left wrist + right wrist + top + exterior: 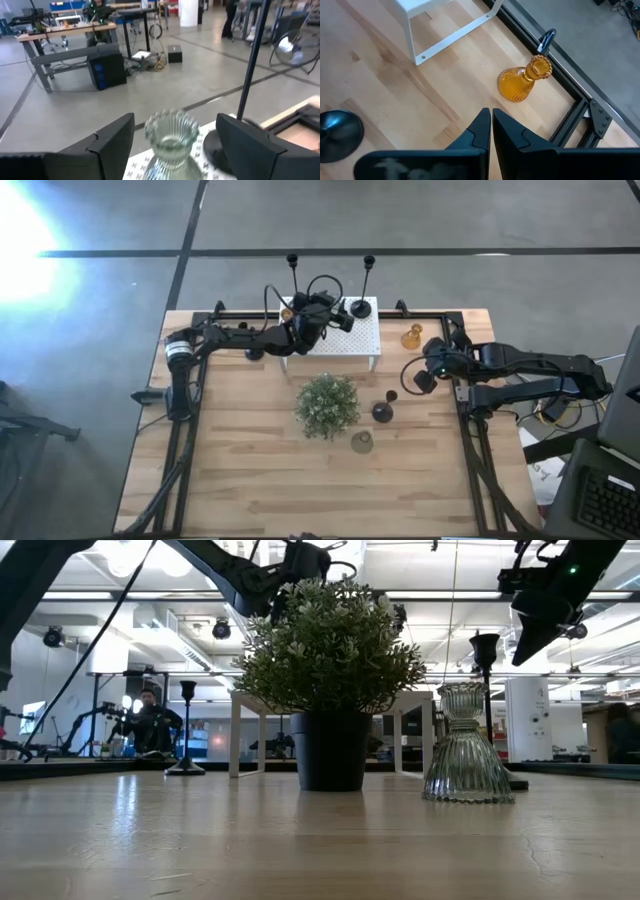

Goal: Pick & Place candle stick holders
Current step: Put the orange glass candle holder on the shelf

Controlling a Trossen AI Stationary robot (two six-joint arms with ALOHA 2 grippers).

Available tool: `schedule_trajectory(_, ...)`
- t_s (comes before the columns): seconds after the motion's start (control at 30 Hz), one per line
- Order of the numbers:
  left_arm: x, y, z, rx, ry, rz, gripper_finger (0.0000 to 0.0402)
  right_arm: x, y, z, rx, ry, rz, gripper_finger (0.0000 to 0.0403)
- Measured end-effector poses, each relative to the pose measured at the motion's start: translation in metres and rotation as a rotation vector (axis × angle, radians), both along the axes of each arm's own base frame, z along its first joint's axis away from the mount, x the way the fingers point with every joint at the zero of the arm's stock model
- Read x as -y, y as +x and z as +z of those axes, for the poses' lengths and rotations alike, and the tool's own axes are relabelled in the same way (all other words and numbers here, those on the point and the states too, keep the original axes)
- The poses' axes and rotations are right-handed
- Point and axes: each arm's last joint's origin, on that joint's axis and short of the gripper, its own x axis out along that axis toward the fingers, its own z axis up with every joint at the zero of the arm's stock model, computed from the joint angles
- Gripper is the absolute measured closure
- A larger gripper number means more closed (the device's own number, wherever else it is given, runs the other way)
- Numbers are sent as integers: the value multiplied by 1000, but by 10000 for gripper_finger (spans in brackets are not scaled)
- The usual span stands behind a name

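Left gripper (172, 145) is up over the white perforated metal stand (362, 338) at the back of the table, fingers (107, 142) spread wide with a clear ribbed glass candle holder (171, 137) sitting right between them on the stand top. From the wrist view I can't tell if the pads actually touch the glass. One tall thin black stem holder on a round base (250, 75) stands just beside it, and from above you can see two of those stems (292, 275) along the back edge of the stand.

Right gripper (490, 125) hangs over the right side of the table with its fingers pinched together, nothing in them. An amber ribbed glass holder (522, 82) stands upright just past it, near the black frame rail (570, 107).

Middle of the table has a bushy green potted plant (327, 404), with a dark round holder (383, 412) and a clear-grey glass holder (362, 442) near it on the wooden tabletop (250, 470). Another small amber one (286, 313) sits on the stand by the left wrist.
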Motion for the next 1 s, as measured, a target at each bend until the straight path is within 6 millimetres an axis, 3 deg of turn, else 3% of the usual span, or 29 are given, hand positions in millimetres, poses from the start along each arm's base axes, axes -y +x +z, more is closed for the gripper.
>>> schedule_trajectory(0.3,9,-3,18,42,46,-23,117,0,-1,-5,-16,2,0,390)
schedule_trajectory(0.53,33,-1,36,76,87,-128,118,0,0,-2,-4,0,0,390)
schedule_trajectory(0.8,62,1,48,38,78,-494,118,0,0,-2,-3,1,-3,390)
schedule_trajectory(1.0,88,-22,69,-34,33,-668,136,0,-2,-1,6,-2,-1,390)
